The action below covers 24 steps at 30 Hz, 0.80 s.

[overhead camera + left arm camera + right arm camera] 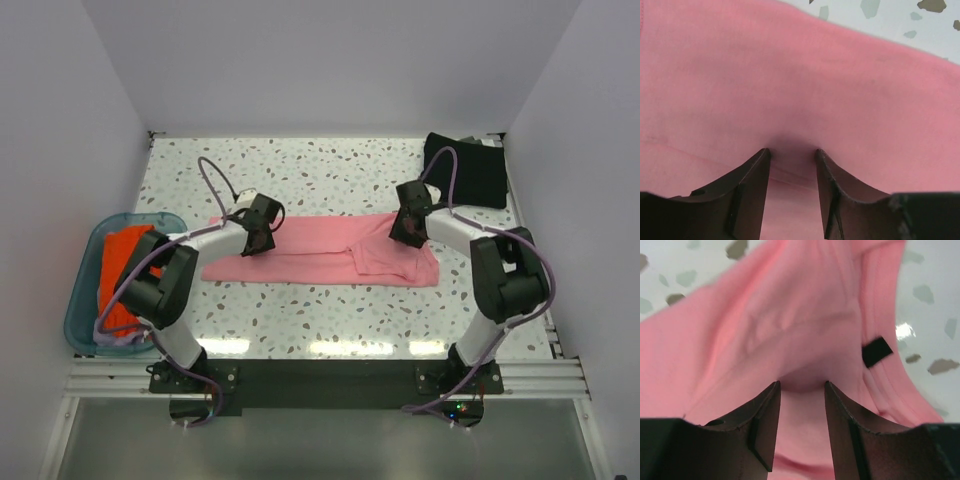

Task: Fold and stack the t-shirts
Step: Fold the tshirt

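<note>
Probably a lab test cell: plain white walls (330, 60) enclose speckled table (330, 170).

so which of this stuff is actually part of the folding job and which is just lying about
Job: pink t-shirt, spread between the arms; black t-shirt, folded, far right corner.
Lying about: blue tub, left edge; orange cloth in it, maybe more shirts.
</note>
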Each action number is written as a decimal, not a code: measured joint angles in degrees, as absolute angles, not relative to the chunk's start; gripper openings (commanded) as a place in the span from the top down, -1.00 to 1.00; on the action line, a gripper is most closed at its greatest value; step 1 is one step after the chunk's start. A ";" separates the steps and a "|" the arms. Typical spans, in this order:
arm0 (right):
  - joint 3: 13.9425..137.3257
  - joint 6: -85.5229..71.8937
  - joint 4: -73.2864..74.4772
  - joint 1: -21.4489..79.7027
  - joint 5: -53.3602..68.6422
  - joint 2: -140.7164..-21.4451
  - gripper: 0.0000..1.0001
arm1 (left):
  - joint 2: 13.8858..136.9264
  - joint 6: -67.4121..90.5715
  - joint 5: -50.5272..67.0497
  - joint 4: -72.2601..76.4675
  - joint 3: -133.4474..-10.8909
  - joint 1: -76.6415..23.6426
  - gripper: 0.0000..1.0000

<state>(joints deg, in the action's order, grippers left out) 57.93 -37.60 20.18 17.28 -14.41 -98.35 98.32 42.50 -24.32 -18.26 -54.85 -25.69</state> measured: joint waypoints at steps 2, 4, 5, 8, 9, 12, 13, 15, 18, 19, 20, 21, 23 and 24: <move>61.76 -36.84 20.40 17.30 -14.44 -101.49 0.11 | 98.70 42.68 -25.47 -18.65 -54.81 -26.41 0.13; 65.34 -35.88 20.51 17.34 -14.41 -104.57 0.12 | 98.70 43.11 -26.68 -18.63 -54.43 -27.18 0.19; 67.59 -35.22 21.06 17.39 -14.39 -106.63 0.13 | 98.67 43.55 -27.22 -18.50 -54.17 -27.64 0.21; 72.66 -33.45 22.52 17.52 -14.15 -110.61 0.14 | 98.06 45.10 -28.84 -18.04 -52.90 -29.17 0.22; 74.72 -32.77 23.27 17.52 -14.00 -112.07 0.15 | 97.82 45.63 -29.17 -18.00 -52.51 -29.56 0.22; 82.17 -30.72 25.36 17.52 -12.99 -117.05 0.17 | 96.29 47.94 -29.47 -18.13 -50.74 -31.09 0.22; 84.75 -29.82 25.91 17.52 -12.32 -118.78 0.18 | 95.68 48.71 -29.41 -18.33 -50.19 -31.59 0.22; 89.67 -28.23 27.20 17.56 -11.18 -121.91 0.17 | 94.43 50.22 -28.71 -18.63 -49.08 -32.62 0.21; 99.83 -25.04 30.11 18.02 -9.69 -128.14 0.14 | 92.71 53.63 -26.59 -20.29 -48.25 -36.05 0.19; 103.66 -23.86 30.96 18.35 -9.41 -130.45 0.12 | 92.51 55.05 -25.85 -20.75 -48.25 -37.80 0.17; 107.57 -22.55 31.88 18.76 -9.19 -132.75 0.11 | 92.38 56.64 -25.08 -21.08 -48.31 -39.88 0.17; 111.61 -21.21 33.04 19.22 -8.95 -135.09 0.10 | 92.38 58.17 -24.25 -21.30 -48.58 -41.95 0.17; 119.13 -18.59 34.61 20.38 -8.05 -139.57 0.05 | 92.53 61.06 -21.15 -21.34 -49.36 -46.00 0.16; 123.20 -17.30 35.73 20.97 -7.44 -141.75 0.03 | 92.90 62.26 -19.49 -21.10 -49.87 -47.88 0.16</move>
